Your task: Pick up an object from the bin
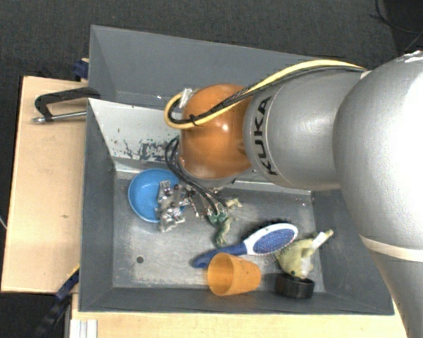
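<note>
Plastic, I'd judge: the small blue bowl (143,194), left of centre in the frame, looks light, stiff and slick, best pinched across its thin rim. My claw (171,207) hovers at its right edge; open or closed, I cannot tell.

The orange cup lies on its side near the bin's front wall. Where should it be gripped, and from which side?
Probably across the round middle of the orange cup, coming straight down from above. It lies tipped over, so its curved wall faces up, while the blue brush and the black cap lie close to its ends.
</note>
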`<control>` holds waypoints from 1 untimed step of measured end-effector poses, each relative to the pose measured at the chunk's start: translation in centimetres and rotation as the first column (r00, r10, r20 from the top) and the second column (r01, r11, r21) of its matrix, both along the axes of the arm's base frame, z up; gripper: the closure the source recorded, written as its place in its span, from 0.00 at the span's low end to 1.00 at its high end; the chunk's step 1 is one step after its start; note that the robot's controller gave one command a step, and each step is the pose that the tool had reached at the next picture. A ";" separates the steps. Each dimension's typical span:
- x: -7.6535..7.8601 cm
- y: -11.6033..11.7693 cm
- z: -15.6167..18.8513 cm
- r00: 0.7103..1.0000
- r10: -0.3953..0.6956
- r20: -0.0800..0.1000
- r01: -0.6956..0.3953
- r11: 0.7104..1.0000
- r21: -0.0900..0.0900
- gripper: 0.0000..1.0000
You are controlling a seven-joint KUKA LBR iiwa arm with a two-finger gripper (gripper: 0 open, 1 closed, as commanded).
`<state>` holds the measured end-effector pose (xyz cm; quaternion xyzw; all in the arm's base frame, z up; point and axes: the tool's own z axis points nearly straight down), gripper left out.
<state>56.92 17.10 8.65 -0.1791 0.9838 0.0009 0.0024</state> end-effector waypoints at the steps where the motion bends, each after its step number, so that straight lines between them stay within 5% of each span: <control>1: -0.7 0.8 17.2 1.000 0.025 0.010 -0.025 1.000 0.003 1.00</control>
